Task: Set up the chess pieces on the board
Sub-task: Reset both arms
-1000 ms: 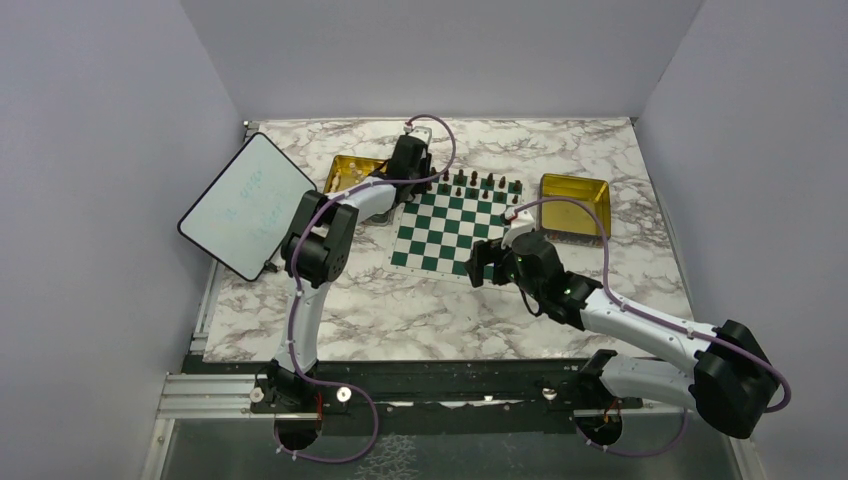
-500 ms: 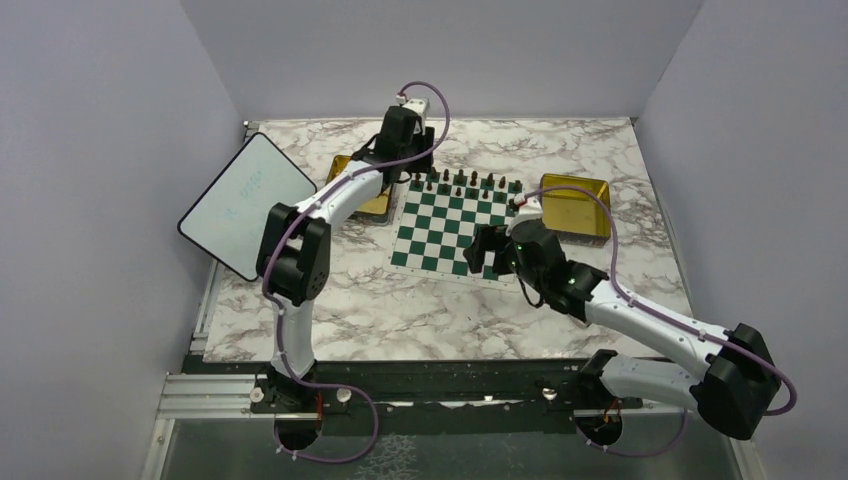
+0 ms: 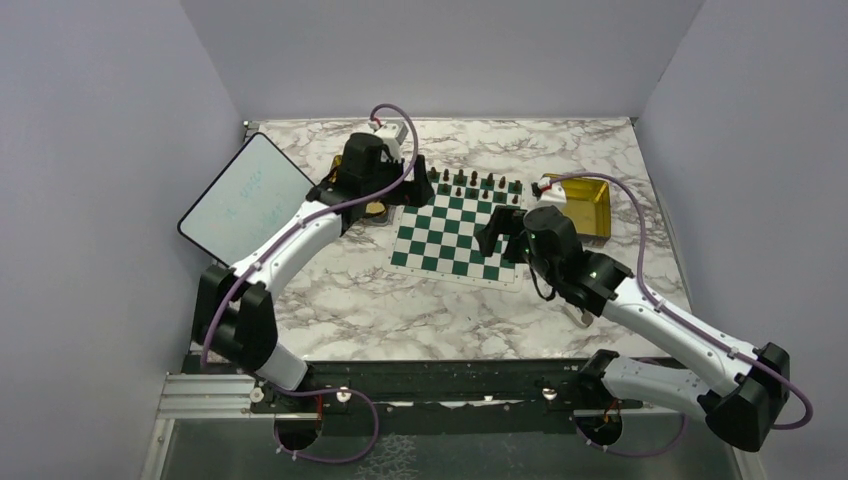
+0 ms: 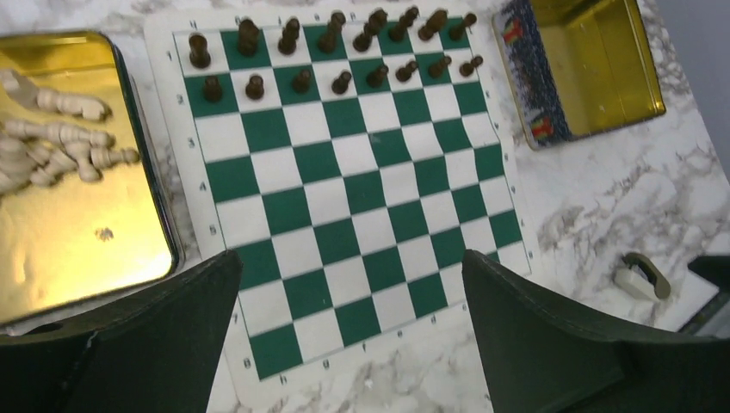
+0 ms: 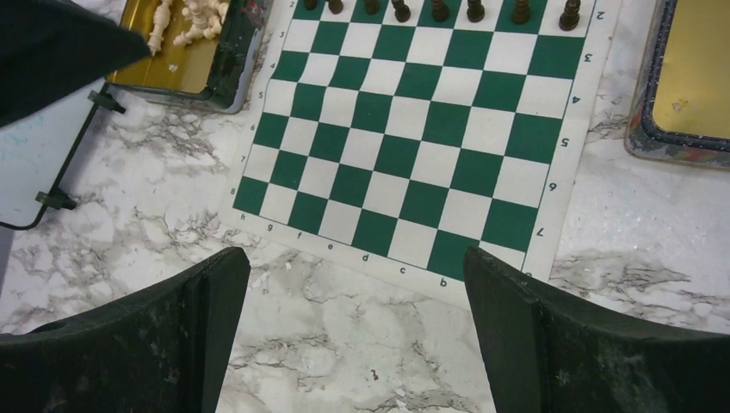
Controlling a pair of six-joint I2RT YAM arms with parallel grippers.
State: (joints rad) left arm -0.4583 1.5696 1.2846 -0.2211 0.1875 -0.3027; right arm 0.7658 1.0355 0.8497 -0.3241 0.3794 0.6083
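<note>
The board (image 3: 452,232) lies mid-table, a green and white mat. Dark chess pieces (image 4: 331,53) stand in two rows along its far edge (image 3: 472,184). Cream chess pieces (image 4: 53,138) lie heaped in the gold tray left of the board (image 5: 185,19). My left gripper (image 3: 424,187) hangs above the board's far left corner, open, nothing between its fingers (image 4: 353,288). My right gripper (image 3: 502,240) hovers over the board's near right part, open and empty (image 5: 357,288).
An empty gold tray (image 3: 580,205) sits right of the board (image 4: 594,64). A white tablet (image 3: 245,205) lies at the far left (image 5: 26,172). A small grey-beige block (image 4: 641,280) rests on the marble near the board's right corner.
My left gripper has opened wide and risen as the arm swung out. My right gripper has moved up from the board's near edge over its right side.
</note>
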